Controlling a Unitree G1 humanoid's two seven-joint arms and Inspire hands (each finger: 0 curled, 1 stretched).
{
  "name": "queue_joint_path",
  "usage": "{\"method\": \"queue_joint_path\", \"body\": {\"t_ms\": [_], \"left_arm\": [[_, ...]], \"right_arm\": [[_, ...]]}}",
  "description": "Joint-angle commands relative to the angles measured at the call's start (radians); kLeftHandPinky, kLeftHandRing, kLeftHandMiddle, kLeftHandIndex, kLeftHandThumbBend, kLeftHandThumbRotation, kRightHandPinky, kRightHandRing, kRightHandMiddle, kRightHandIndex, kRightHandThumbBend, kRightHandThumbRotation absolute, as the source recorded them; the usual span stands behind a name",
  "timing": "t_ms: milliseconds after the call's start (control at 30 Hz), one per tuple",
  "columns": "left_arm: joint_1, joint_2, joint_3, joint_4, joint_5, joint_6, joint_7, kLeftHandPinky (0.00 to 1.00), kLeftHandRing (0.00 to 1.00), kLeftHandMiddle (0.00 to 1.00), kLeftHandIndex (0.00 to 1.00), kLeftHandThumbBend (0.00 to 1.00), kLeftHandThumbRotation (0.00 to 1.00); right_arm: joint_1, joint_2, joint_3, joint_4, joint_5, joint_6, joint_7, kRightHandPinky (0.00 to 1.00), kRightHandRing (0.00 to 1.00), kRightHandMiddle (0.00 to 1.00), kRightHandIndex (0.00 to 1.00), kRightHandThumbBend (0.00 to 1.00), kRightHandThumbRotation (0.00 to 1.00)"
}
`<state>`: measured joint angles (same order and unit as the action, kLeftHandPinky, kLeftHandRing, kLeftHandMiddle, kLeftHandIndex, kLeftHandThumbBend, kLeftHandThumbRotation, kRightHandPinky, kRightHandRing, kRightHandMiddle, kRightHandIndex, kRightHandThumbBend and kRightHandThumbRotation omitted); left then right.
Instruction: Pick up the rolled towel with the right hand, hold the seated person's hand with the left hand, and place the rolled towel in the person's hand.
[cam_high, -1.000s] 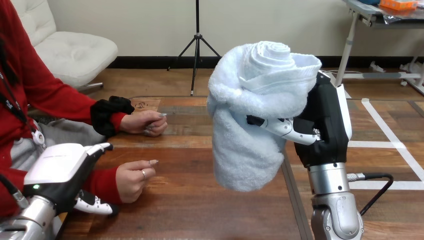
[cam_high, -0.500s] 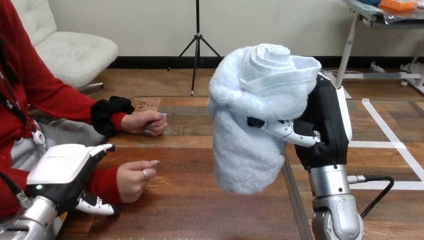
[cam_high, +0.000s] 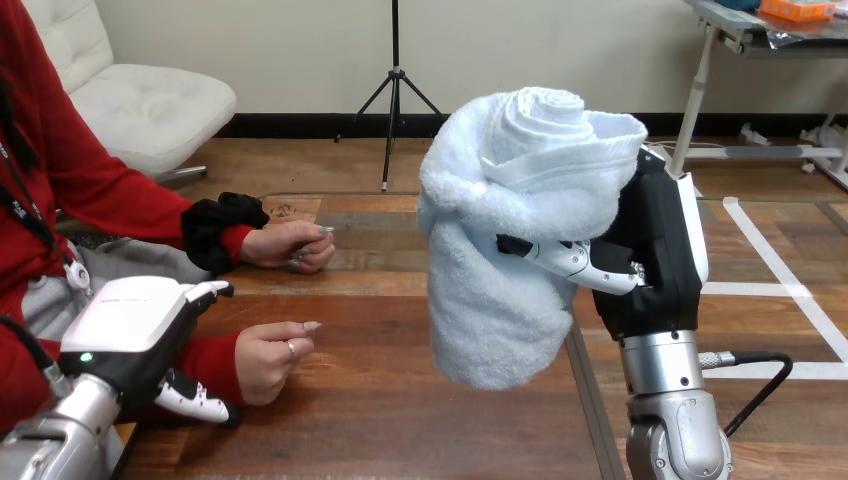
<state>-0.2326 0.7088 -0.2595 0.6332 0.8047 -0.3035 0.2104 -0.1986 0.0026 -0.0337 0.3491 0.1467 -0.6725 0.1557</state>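
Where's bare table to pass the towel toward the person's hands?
Bare table between the person's near hand and the rolled towel, also between that hand and the person's far hand. Crowded at left: left hand beside the near hand.

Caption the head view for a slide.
Right hand grips rolled pale-blue terry towel; left hand beside the person's nearer hand.

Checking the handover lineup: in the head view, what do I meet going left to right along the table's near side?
left hand → the person's nearer hand → rolled towel → right hand
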Motion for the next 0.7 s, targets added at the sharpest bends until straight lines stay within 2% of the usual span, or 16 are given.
{"method": "queue_joint_path", "body": {"t_ms": [0,667], "left_arm": [[-0.065,0.000,-0.048,0.097,0.033,-0.004,0.027,0.75,0.77,0.80,0.82,1.00,0.26],[-0.166,-0.013,-0.128,0.287,0.030,-0.025,0.074,0.65,0.68,0.72,0.75,1.00,0.16]], "right_arm": [[-0.038,0.014,0.001,-0.079,0.015,0.003,0.000,0.21,0.27,0.40,0.44,0.78,0.00],[-0.023,0.003,-0.003,-0.127,0.046,0.030,0.035,0.21,0.27,0.40,0.45,0.78,0.00]]}}
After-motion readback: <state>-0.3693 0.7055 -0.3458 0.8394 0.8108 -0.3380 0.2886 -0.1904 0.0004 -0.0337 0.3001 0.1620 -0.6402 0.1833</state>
